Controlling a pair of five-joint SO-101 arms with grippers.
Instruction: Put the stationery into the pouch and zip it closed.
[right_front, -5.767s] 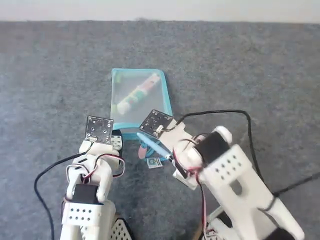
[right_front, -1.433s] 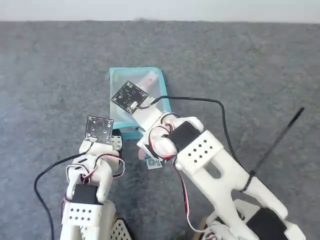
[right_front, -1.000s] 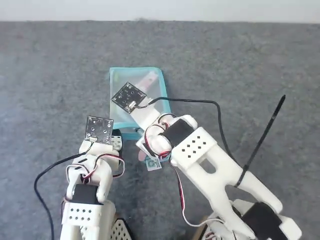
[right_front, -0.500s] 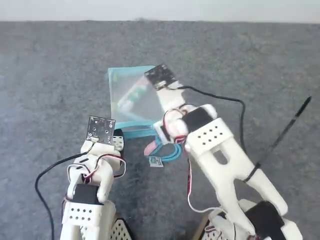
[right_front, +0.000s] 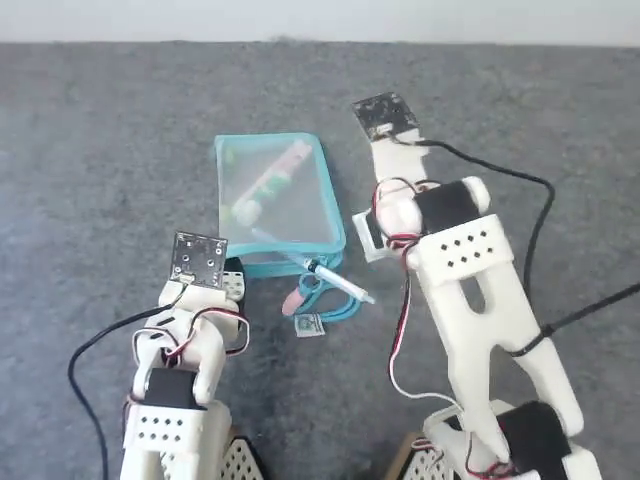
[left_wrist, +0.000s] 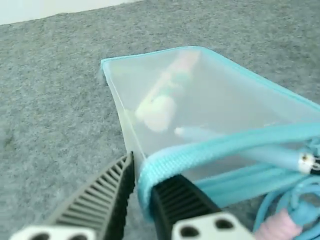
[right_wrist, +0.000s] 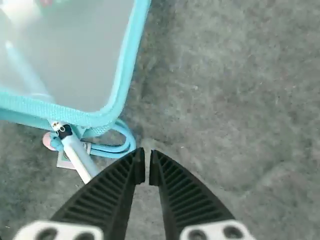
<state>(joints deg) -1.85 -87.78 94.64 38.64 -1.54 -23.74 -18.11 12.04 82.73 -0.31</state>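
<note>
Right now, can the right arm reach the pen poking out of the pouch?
Probably yes. The right fingers hang over bare carpet close beside the pen, with nothing between them. They look shut, though, so they would need to open first.

You work under soft, even light across the grey felt-covered table (right_front: 110, 130). The translucent turquoise-edged zip pouch (right_front: 275, 195) turns pale and milky where light catches its face in the left wrist view. Just beside its long edge, the right wrist view shows a soft, dark shadow on the felt. Beyond the pouch, the pale wall strip (right_front: 320, 20) is the brightest band.
</note>
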